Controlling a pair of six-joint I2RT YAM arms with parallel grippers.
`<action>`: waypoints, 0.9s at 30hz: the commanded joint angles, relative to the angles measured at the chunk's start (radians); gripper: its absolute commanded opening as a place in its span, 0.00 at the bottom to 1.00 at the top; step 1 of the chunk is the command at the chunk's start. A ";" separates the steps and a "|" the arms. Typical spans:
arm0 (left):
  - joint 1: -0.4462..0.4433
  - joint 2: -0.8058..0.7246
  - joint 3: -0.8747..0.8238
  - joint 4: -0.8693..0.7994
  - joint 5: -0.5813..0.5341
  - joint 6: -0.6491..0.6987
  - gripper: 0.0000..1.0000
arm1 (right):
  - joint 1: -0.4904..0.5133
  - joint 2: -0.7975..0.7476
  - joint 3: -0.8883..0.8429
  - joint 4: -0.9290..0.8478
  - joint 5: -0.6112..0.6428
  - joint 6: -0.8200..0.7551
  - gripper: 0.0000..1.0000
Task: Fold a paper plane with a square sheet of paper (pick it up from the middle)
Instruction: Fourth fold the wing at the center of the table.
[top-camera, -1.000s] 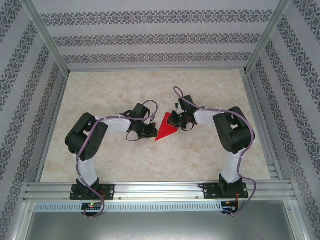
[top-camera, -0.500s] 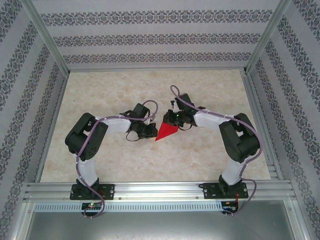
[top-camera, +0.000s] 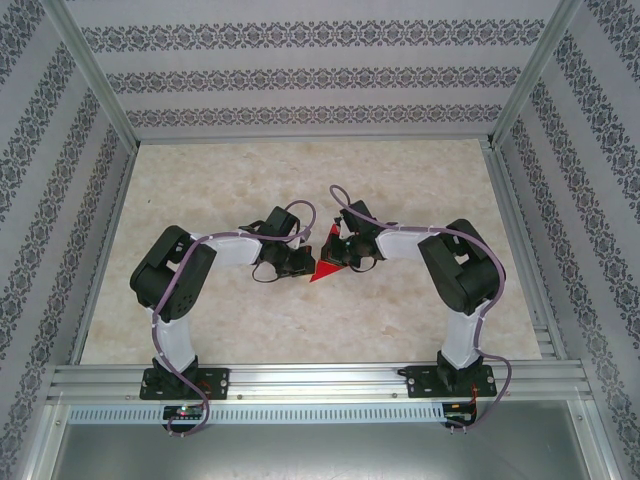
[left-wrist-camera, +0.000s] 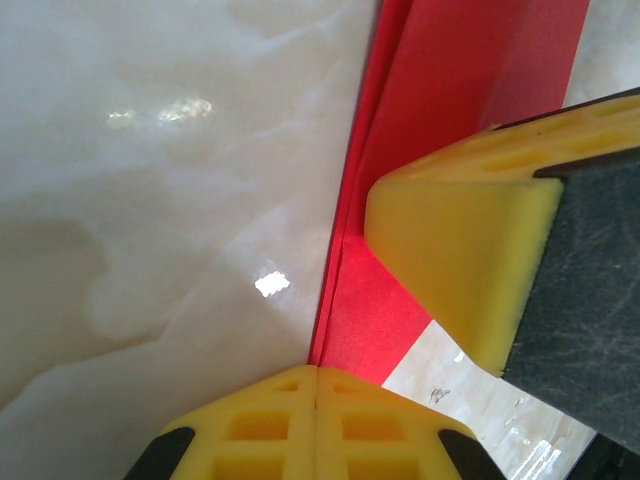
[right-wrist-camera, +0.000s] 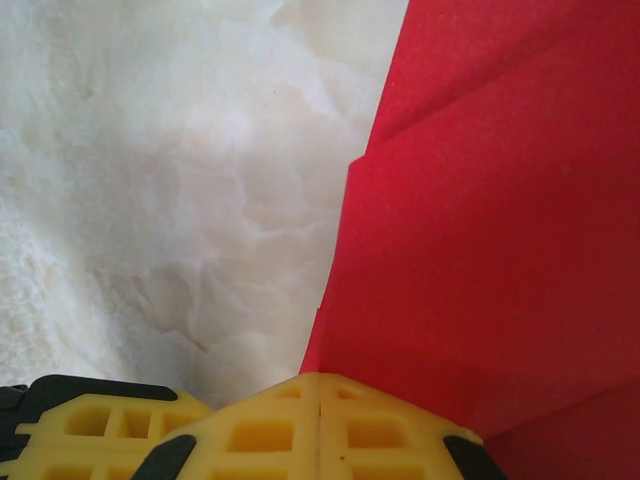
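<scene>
With my left gripper (left-wrist-camera: 316, 388) and right gripper (right-wrist-camera: 318, 396) both clenched shut, tips down on the pale marble-patterned tabletop (left-wrist-camera: 150, 200), the thin bright red folded sheet of paper (right-wrist-camera: 500, 250) lies just ahead, touching both tips, which I judge pins 1 crease from 2 sides.

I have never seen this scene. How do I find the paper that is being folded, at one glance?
Start at the pale marble table between the patterned walls. At its middle the left arm and the right arm meet, their shut yellow jaws at the folded red paper. Nothing else on the table is bright red, creased and tapering to a point.
</scene>
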 joint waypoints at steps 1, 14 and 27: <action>-0.010 -0.028 -0.011 0.025 0.027 -0.017 0.02 | -0.010 0.036 -0.037 0.002 0.033 0.009 0.05; -0.022 -0.023 -0.053 0.067 0.038 -0.045 0.05 | -0.021 0.030 -0.053 0.027 0.030 0.026 0.04; -0.020 -0.096 -0.075 0.115 -0.003 -0.043 0.03 | -0.026 -0.014 -0.065 0.048 0.015 -0.002 0.04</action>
